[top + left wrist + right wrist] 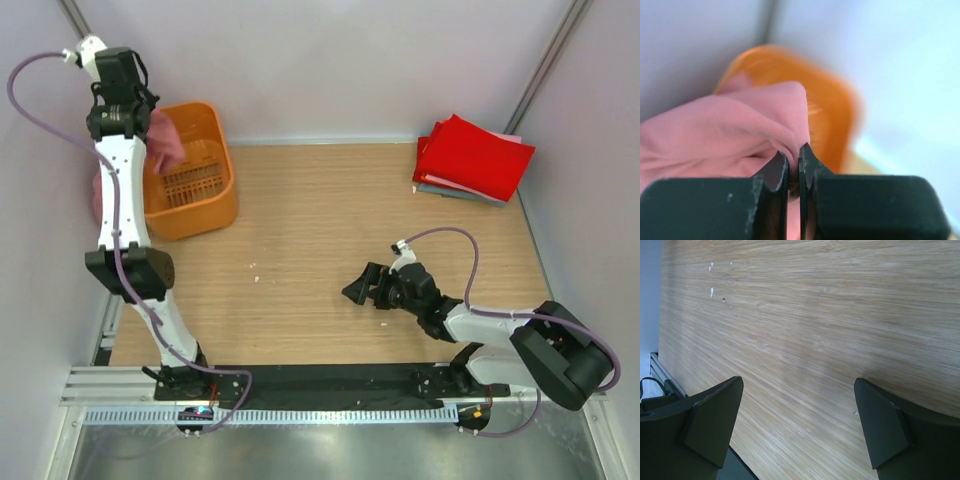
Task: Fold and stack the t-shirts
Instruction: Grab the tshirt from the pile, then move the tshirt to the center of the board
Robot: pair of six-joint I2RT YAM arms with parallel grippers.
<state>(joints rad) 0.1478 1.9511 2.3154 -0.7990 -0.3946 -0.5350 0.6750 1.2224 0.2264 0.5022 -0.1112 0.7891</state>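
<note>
My left gripper point(128, 118) is raised over the far left corner and is shut on a fold of the salmon-pink t-shirt point(166, 140). The shirt hangs from it above the orange basket point(205, 205). In the left wrist view the jaws point(794, 152) pinch the pink cloth point(730, 125) tightly, with the basket point(832, 110) blurred behind. A bright red folded t-shirt point(475, 155) tops a stack at the far right, and grey and pale edges point(452, 190) show under it. My right gripper point(362, 285) rests open low over the bare wood point(805, 315), holding nothing.
The slotted orange basket stands at the back left against the wall. White walls close in the table on three sides, with metal posts in the far corners. A black strip and a rail run along the near edge by the arm bases.
</note>
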